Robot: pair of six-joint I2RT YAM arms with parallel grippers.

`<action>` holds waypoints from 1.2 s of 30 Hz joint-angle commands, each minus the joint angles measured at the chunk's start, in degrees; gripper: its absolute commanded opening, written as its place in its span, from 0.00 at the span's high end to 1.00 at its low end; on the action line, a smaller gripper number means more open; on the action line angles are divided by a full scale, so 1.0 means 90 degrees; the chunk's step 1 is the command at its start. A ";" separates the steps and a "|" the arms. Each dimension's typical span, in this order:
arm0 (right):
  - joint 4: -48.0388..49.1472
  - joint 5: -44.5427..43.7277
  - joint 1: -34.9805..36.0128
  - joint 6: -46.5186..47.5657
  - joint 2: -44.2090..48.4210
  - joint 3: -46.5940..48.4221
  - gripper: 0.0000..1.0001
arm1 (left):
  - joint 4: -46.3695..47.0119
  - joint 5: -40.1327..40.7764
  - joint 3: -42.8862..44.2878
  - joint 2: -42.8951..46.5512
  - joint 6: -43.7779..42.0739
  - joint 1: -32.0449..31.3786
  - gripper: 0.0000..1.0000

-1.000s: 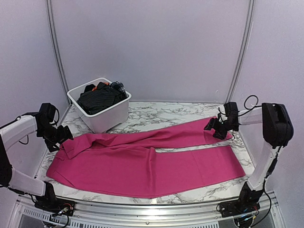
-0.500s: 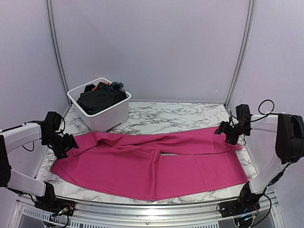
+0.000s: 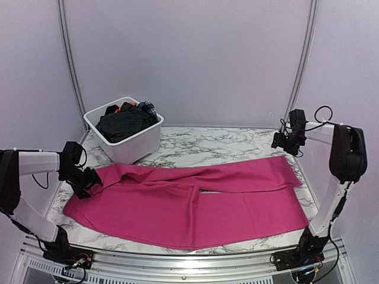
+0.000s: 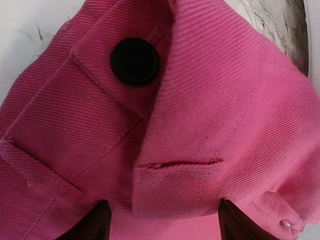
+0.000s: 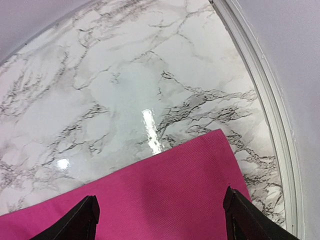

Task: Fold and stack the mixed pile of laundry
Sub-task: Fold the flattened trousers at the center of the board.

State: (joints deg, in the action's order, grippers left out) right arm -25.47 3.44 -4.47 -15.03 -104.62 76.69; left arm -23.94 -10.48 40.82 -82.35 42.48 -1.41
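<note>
The magenta-pink trousers lie spread flat on the marble table with the legs side by side. The waistband is right under the left pincer, and the far hem lies just short of the right pincer. From the left wrist, that pincer's fingers stand apart either side of the waistband, with the black button just ahead of them. They are down at the cloth but, as far as I can see, not closed on it. The right pincer hangs clear above the table, jaws apart and empty, the hem corner just below its tips. Behind the left pincer, the white tub holds the rest of the pile: the black pinstriped shirt, a scrap of orange garment and the plaid piece. I'd judge the trousers are laid out and the first fold is about to begin. That calls for both pincers to pinch the far edge, waistband and hem, and carry it over the near leg together so nothing bunches.
</note>
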 commanded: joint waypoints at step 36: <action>-0.1138 -0.1583 -0.0017 0.0763 -0.2364 0.2187 1.00 | -0.0464 0.0583 0.0663 -0.0200 0.0314 -0.0041 0.24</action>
State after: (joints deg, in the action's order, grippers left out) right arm -34.72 -10.61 -4.45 -7.70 -126.43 94.78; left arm -25.28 -6.76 45.39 -86.00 45.63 -1.85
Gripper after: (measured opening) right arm 0.009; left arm 0.763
